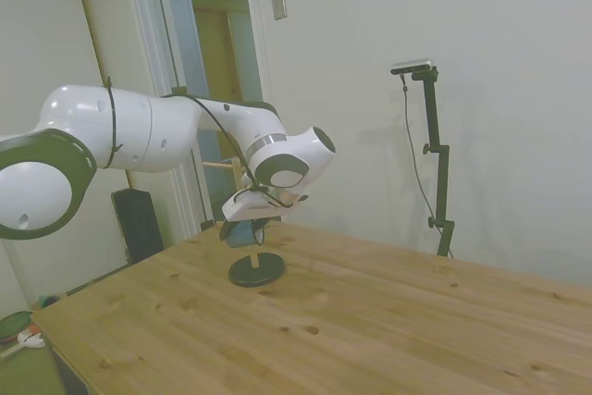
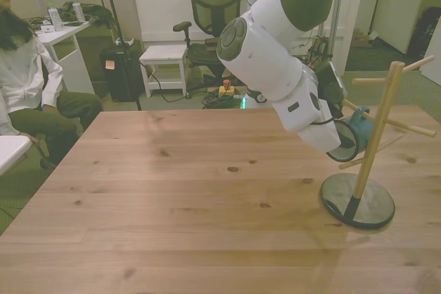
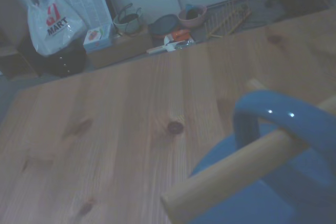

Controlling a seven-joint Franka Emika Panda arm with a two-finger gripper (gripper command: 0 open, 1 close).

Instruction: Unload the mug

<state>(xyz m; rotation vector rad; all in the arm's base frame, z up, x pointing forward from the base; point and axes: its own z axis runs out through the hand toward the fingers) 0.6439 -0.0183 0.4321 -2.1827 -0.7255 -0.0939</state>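
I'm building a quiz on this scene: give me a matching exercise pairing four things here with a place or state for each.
Things:
1. mug
2. rack base
3. person
4. office chair

Places or states:
A. seated off the front view's left
B. hanging by its handle on a wooden peg
C. on the floor behind the table
D. dark disc resting on the tabletop

Pairs: 1-B, 2-D, 3-A, 4-C

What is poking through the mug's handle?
A wooden peg of the rack runs through the mug handle's loop. The peg's far end runs off the right edge of the wrist view.
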